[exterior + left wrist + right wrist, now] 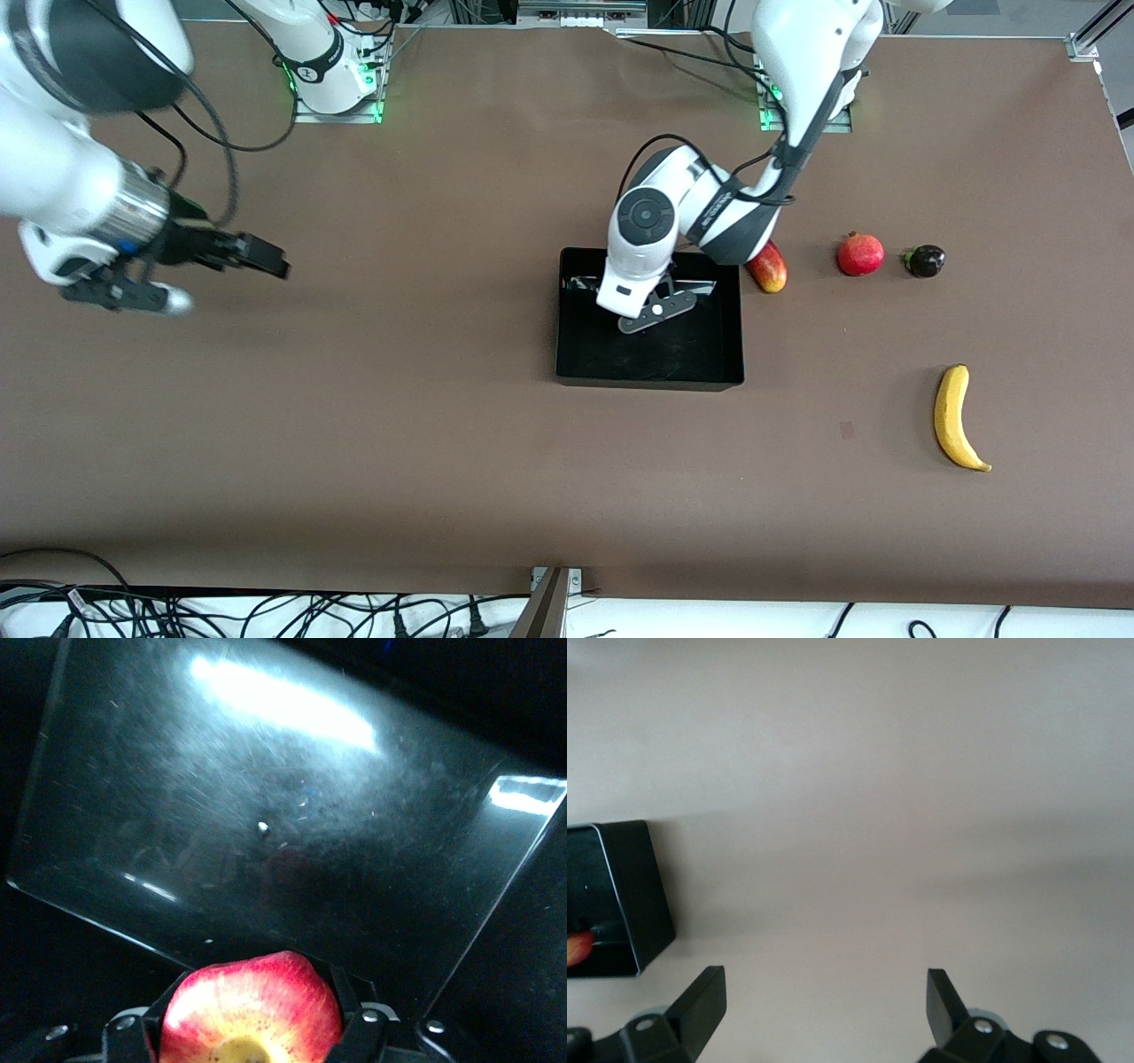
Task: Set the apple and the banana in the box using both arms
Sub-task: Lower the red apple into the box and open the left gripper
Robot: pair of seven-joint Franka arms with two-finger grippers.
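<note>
The black box point(576, 354) sits mid-table. My left gripper point(645, 306) is low inside the box, its hand hiding the fingers in the front view. In the left wrist view the left gripper point(255, 992) is shut on the red, yellow-streaked apple point(252, 1014) just above the glossy box floor point(292, 815). The banana point(953, 416) lies on the table toward the left arm's end, nearer the front camera than the box. My right gripper point(266, 255) is open and empty over bare table at the right arm's end; its view point(826, 997) shows the box's corner point(642, 895).
A red-yellow mango point(768, 268) lies right beside the box wall under the left arm. A red pomegranate point(860, 254) and a small dark fruit point(925, 260) lie in a row toward the left arm's end. The brown table point(399, 399) spreads wide.
</note>
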